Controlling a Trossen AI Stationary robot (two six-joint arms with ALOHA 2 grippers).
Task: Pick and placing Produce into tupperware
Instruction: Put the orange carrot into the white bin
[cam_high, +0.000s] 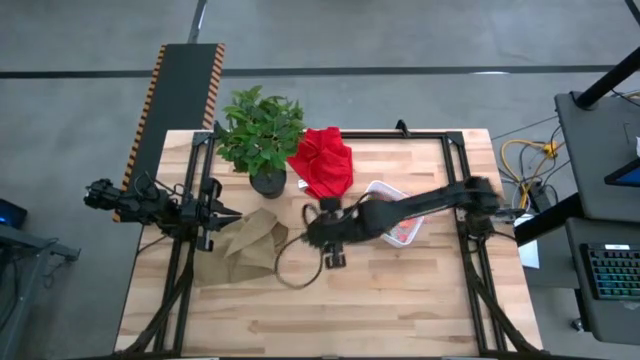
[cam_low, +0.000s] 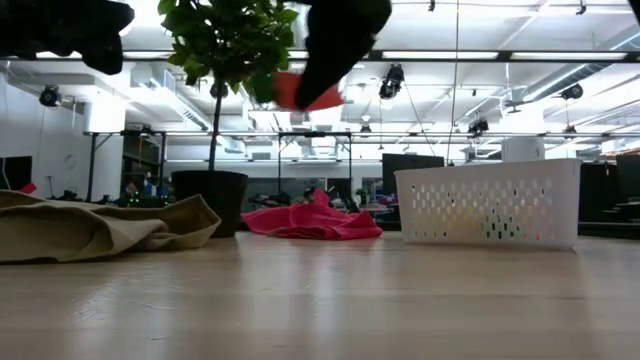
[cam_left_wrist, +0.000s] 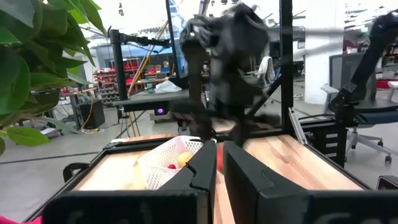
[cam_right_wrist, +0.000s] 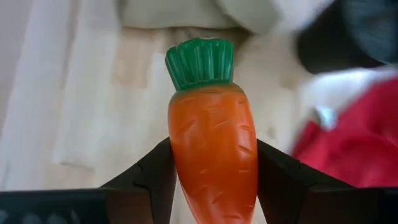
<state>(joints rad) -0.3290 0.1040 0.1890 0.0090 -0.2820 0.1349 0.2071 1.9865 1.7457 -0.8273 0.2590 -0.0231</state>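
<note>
Two arms appeared in the high view: the right gripper (cam_high: 318, 232) hung mid-table beside the tupperware (cam_high: 378, 189), the left gripper (cam_high: 232, 215) rested by the tan cloth (cam_high: 250, 245), jaws nearly together. Right wrist view: jaws clamped a toy carrot (cam_right_wrist: 211, 146) above the table (cam_right_wrist: 81, 124).

From above, the right gripper (cam_high: 322, 237) is a dark smear, its jaws indistinguishable. The small white mesh-walled plastic container (cam_high: 383, 192) lies mostly under that arm, and its red contents (cam_high: 404, 235) are too small to name. The orange toy carrot's (cam_right_wrist: 213, 147) tip runs off the frame.
</note>
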